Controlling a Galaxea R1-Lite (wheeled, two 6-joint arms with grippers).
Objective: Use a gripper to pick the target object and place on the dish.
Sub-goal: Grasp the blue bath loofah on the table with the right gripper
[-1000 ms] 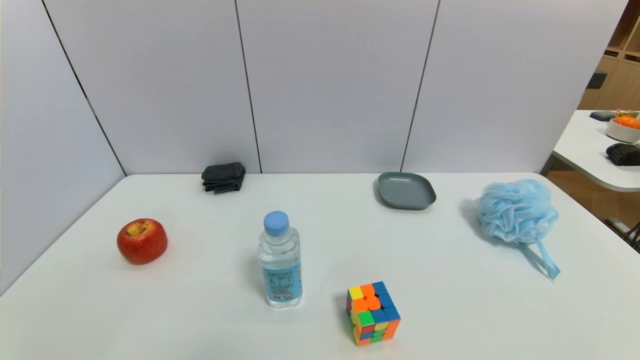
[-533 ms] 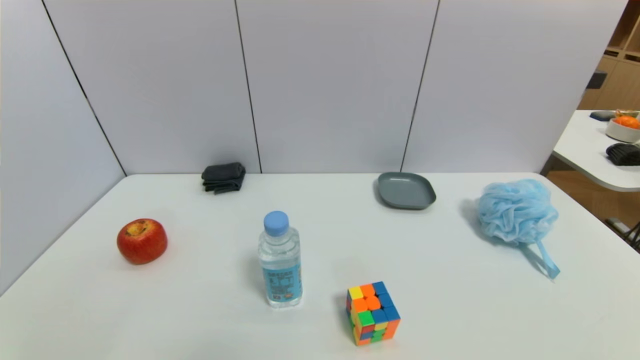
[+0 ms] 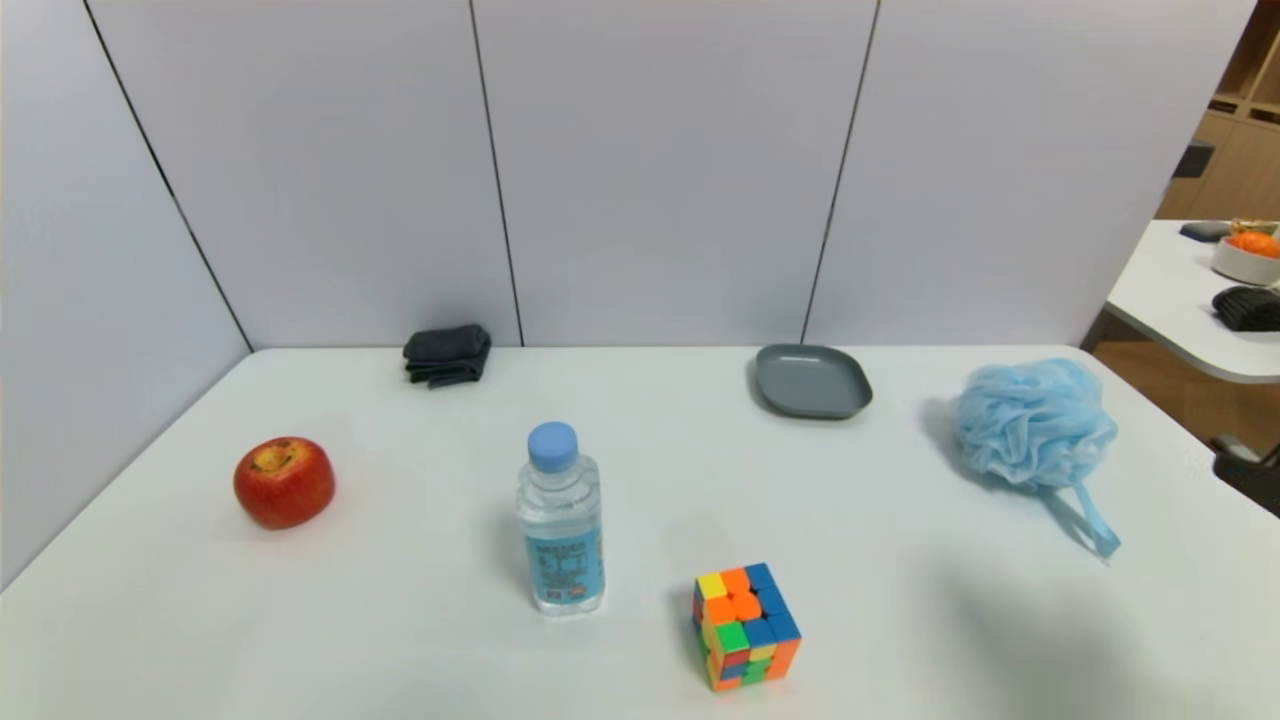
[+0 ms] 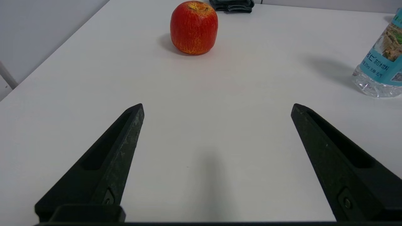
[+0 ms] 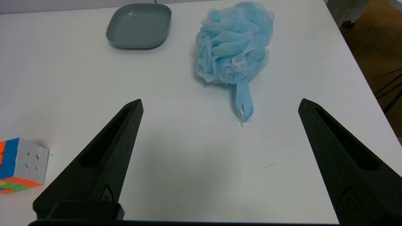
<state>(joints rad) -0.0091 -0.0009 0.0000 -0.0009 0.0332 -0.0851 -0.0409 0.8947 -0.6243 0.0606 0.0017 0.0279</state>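
Observation:
The target object, a fluffy light blue mesh pouf [image 3: 1035, 425], lies on the right of the white table with its ribbon loop [image 3: 1085, 520] trailing toward the front. The dish [image 3: 812, 381], a small grey rounded-square plate, sits left of it near the back wall. In the right wrist view my right gripper [image 5: 220, 100] hovers open above bare table. The pouf [image 5: 232, 44] is ahead of its fingertips, the ribbon end [image 5: 244, 108] lies just beyond them, and the dish [image 5: 139, 25] is farther off. My left gripper [image 4: 217, 105] is open over bare table, short of the apple [image 4: 194, 27].
A red apple [image 3: 284, 481], a water bottle [image 3: 561, 520], a puzzle cube [image 3: 746, 626] and a folded dark cloth [image 3: 447, 354] stand on the table [image 3: 400, 620]. The table's right edge runs close beside the pouf. A dark shape [image 3: 1248, 472] shows at the head view's right edge.
A soft shadow has spread over the table at the front right, and a dark shape has come in at the right edge. The objects have not moved.

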